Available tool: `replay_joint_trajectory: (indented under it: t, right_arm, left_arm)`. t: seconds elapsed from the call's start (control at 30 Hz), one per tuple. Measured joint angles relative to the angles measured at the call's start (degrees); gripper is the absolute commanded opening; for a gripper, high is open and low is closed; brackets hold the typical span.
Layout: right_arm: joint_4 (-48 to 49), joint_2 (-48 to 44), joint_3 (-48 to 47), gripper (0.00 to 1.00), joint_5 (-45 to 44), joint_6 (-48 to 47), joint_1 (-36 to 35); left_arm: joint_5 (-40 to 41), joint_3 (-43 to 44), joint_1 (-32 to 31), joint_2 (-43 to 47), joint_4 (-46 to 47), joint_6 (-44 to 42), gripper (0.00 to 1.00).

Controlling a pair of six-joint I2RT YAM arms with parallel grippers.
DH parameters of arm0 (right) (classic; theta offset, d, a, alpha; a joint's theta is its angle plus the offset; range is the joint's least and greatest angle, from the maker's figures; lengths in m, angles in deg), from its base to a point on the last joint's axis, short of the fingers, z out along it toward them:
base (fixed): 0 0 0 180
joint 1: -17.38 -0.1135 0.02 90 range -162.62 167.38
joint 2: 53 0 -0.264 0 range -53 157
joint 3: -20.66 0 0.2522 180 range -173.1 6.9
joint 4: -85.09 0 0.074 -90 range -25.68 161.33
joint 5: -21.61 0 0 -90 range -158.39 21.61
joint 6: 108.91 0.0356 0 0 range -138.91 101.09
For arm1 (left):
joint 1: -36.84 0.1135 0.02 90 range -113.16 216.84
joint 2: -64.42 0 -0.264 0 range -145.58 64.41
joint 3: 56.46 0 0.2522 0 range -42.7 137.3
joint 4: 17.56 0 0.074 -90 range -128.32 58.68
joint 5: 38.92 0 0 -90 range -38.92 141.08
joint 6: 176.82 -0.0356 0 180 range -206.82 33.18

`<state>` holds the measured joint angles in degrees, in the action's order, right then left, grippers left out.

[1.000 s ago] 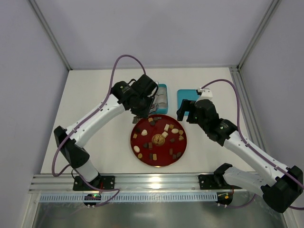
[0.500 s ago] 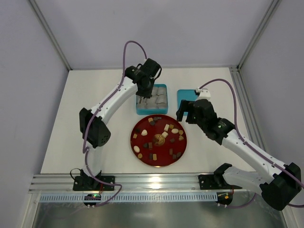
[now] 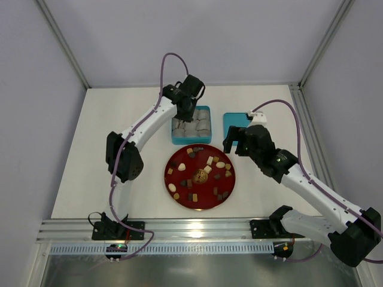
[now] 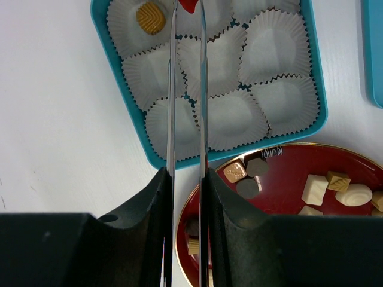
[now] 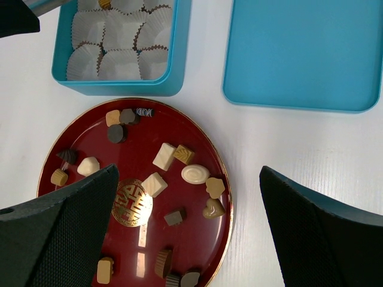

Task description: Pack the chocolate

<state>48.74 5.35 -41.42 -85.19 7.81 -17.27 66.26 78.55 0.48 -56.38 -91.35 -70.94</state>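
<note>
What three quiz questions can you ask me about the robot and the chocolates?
1. True or false: the right gripper is shut.
2. Which colour is the chocolate in the left gripper? A brown, B red, C white.
3. Fill in: the lid lies ___ the box.
Key: 1 false, it is open; 2 B; 3 beside.

The top external camera looks steeply down from above and behind the arms, taking in the whole table (image 3: 108,119). The 2 wrist cameras face straight down, much nearer. All 3 views share the teal box (image 3: 191,142) and the red plate (image 3: 204,200) below it in frame.
</note>
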Motion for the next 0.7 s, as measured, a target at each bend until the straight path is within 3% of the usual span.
replay_joint_trajectory:
  t: [0.3,0.7]
  right_arm:
    - [-0.09,-1.11,0.02,1.00,-0.09,-0.04,0.00]
    - [-0.20,-1.09,0.11,1.00,-0.13,-0.07,0.00]
  left_arm:
    - [-0.33,0.24,0.00,-1.99,0.15,-0.11,0.27]
    - [-0.42,0.24,0.00,-2.25,0.20,-1.20,0.35]
